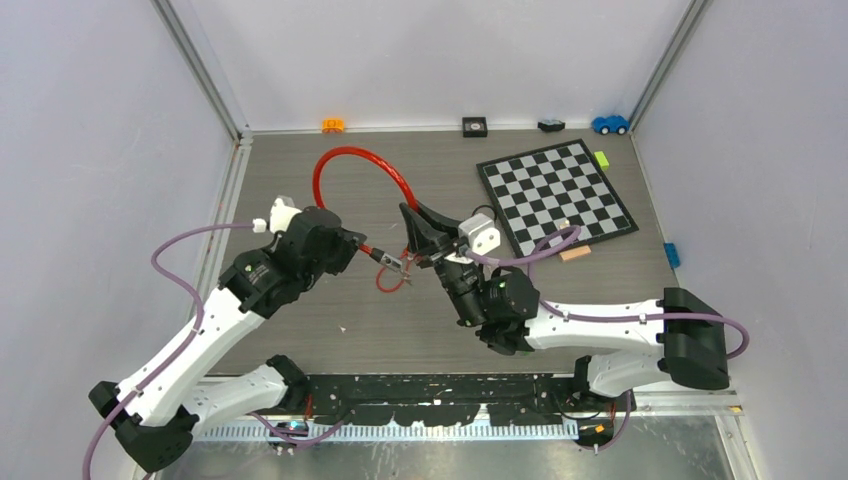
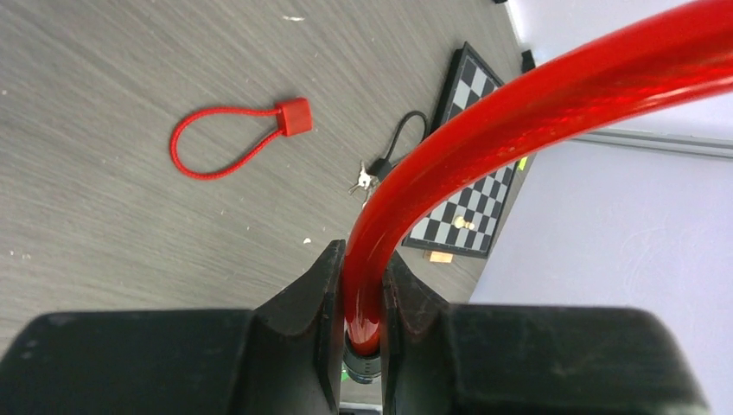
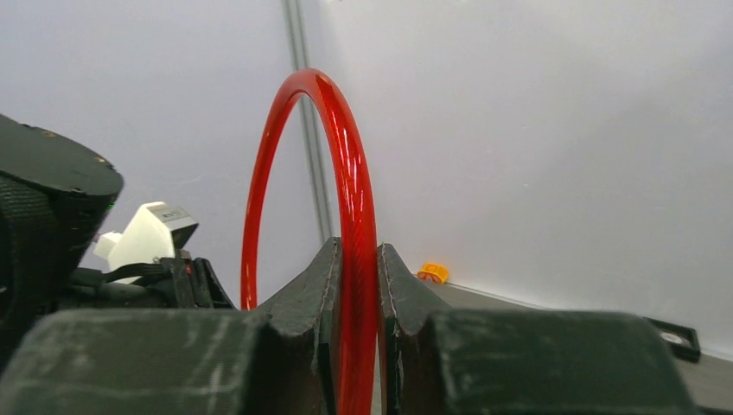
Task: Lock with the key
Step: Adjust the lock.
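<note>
A red cable lock (image 1: 355, 158) arches above the table between my two grippers. My left gripper (image 1: 352, 243) is shut on one end of the cable (image 2: 372, 259), just above its black end piece (image 2: 363, 361). My right gripper (image 1: 412, 218) is shut on the other side of the loop (image 3: 356, 294). A bunch of keys (image 1: 396, 263) with a black fob lies on the table by the chessboard's left edge; it also shows in the left wrist view (image 2: 370, 175). Whether the cable's two ends are joined is hidden.
A small red cord loop with a red tag (image 2: 229, 143) lies next to the keys. A chessboard (image 1: 555, 195) lies at the right rear, a small wooden block (image 1: 574, 254) at its near edge. Small toys line the back wall, among them an orange one (image 3: 432, 272).
</note>
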